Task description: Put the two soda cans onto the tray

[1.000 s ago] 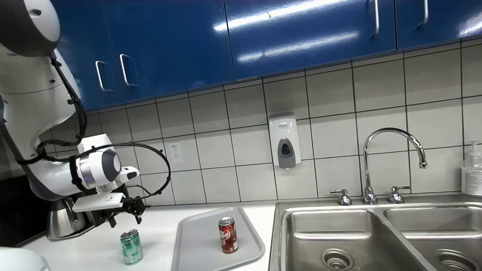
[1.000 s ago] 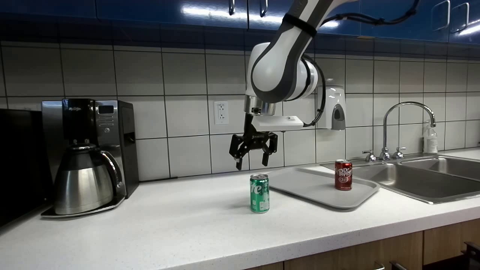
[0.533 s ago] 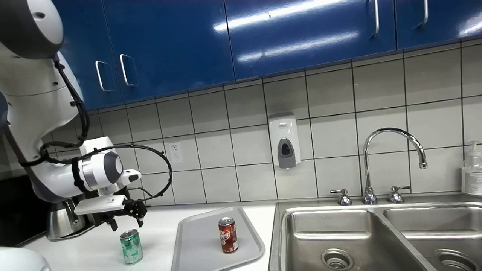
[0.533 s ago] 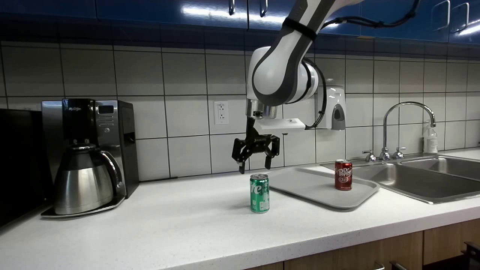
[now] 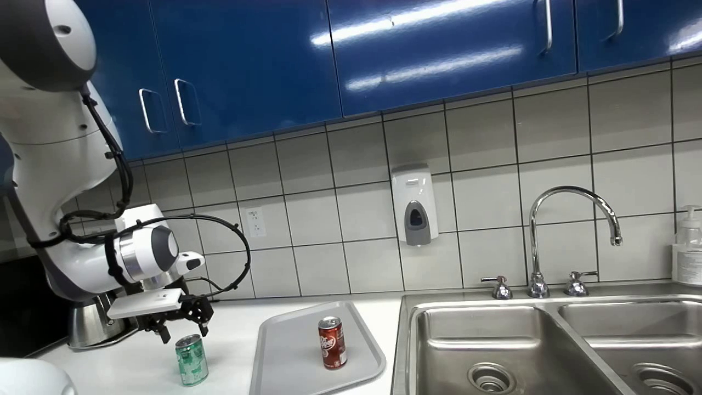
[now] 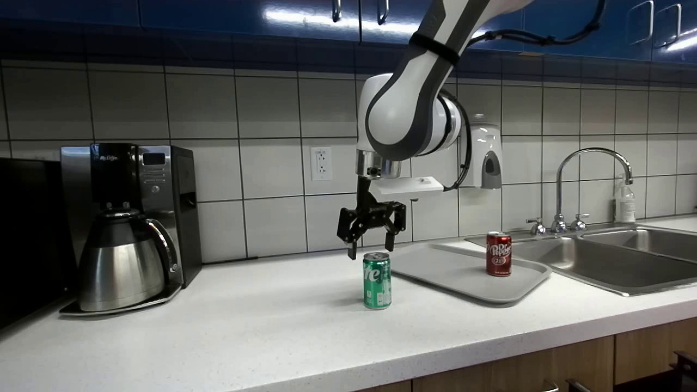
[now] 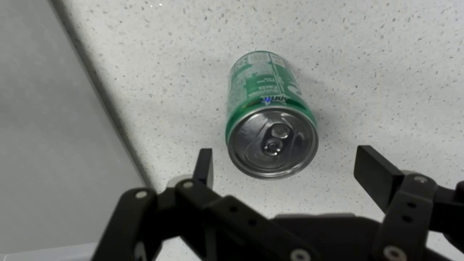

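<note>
Gripper hangs spread wide, pinching nothing, near the middle of an exterior view, just above the green can in the frame. In the wrist view its fingertips show at lower centre and lower right, with the can's top framed between them, nearer the tip at lower centre; how high they stand above it is hard to tell. That can is upright on the counter, near the tray but off it; the tray fills the left of the wrist view. Right of centre in an exterior view, the red can stands upright on the tray. One can looks done, then, and the step in hand seems to be reaching for the green one. Next calls for a slight sideways shift to even the gaps, a straight drop until the fingertips flank the can, and a firm close.
</note>
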Controlling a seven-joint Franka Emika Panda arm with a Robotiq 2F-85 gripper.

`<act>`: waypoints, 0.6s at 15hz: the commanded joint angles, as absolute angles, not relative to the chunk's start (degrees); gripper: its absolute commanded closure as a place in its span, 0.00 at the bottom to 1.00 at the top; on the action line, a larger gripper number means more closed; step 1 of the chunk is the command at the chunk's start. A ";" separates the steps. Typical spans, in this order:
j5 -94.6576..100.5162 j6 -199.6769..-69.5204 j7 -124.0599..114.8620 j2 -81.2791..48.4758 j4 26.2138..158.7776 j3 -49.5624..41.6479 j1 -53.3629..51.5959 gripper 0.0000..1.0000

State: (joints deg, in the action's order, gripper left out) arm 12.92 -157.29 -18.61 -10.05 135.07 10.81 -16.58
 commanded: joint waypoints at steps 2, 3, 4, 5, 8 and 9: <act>16.16 -155.07 -19.73 -11.19 133.39 8.98 -17.96 0.00; 16.37 -155.02 -19.73 -11.43 133.29 8.80 -18.08 0.00; 16.54 -154.95 -19.66 -11.70 133.20 8.65 -18.20 0.00; 16.53 -154.89 -19.55 -11.92 133.14 8.60 -18.30 0.00; 16.50 -154.73 -19.36 -12.66 132.79 8.39 -18.72 0.00; 16.39 -154.66 -19.24 -12.97 132.64 8.36 -18.90 0.00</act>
State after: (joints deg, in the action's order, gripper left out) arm 15.11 -156.86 -18.65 -12.15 134.35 9.14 -17.75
